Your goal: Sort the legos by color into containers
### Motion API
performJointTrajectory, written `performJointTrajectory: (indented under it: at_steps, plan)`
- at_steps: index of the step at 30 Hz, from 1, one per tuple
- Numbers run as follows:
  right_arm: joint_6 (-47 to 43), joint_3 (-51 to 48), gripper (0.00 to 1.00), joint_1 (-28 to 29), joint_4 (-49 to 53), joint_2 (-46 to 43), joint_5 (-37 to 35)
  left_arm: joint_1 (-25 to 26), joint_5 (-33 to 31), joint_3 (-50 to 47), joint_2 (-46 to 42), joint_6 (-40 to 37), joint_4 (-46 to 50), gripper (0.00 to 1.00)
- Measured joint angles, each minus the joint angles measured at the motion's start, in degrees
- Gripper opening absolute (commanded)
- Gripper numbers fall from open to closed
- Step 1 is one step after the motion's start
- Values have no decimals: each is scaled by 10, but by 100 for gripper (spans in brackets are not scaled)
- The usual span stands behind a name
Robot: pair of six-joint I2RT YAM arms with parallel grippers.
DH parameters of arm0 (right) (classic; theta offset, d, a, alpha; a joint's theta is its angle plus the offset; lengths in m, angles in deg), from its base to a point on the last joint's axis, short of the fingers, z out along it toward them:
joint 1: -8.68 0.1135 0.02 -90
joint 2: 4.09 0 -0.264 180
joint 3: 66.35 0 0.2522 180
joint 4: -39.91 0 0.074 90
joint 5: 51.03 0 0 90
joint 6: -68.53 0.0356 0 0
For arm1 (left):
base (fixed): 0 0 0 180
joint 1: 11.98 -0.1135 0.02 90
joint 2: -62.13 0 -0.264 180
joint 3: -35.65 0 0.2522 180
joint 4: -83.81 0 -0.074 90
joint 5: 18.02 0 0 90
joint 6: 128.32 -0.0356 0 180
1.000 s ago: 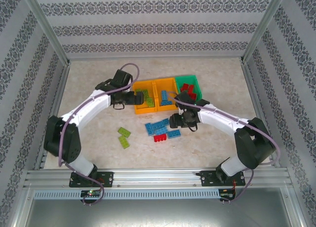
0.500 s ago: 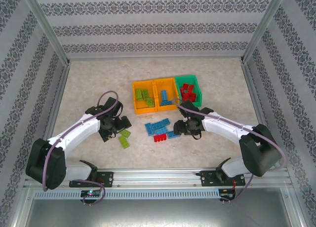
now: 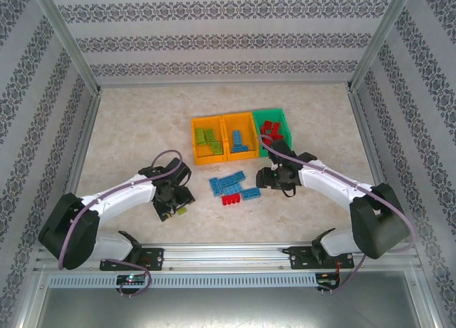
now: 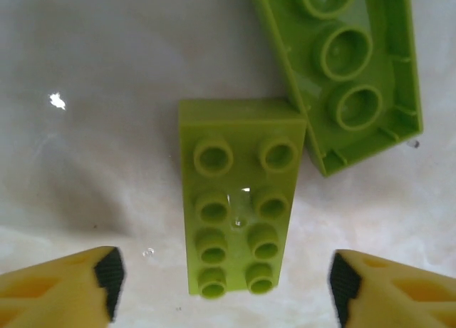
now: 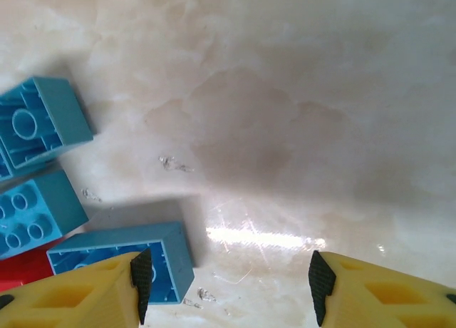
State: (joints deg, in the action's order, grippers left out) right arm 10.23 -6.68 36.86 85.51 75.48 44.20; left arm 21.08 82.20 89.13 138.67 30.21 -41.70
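Observation:
A lime green lego [image 4: 239,207] lies studs up on the table, and a second one [image 4: 349,64] lies upside down at its upper right corner. My left gripper [image 4: 224,285] is open low over the first, a finger on each side of its near end with a gap at both. In the top view the left gripper [image 3: 174,202] covers these legos except one green corner [image 3: 182,210]. My right gripper [image 5: 230,278] is open over bare table, its left finger above a blue lego [image 5: 142,253]. The containers stand in a row: two orange [image 3: 206,144] [image 3: 239,139] and one green [image 3: 274,128].
Loose blue legos [image 3: 228,182] [image 3: 251,193] and a red one [image 3: 229,199] lie between the two grippers. The right gripper [image 3: 265,182] sits just right of them. Metal frame rails border the table on every side.
My left arm has swung from the left orange container down to the green legos, and its jaws have narrowed. My right gripper has shifted slightly to the right of the blue legos.

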Motion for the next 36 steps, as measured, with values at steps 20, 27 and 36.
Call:
performJointTrajectory:
  at_steps: [20, 27, 36]
  plan:
    - [-17, -28, 56, 12, -30, 23, 42, 19, -57, 17, 41, -29, -22, 32]
    - [-15, -28, 53, 20, -45, 30, 49, 43, -93, 66, -20, -30, 13, 32]
    - [-6, -28, 45, 19, -37, 42, 36, 44, -144, 190, -26, -77, 59, 33]
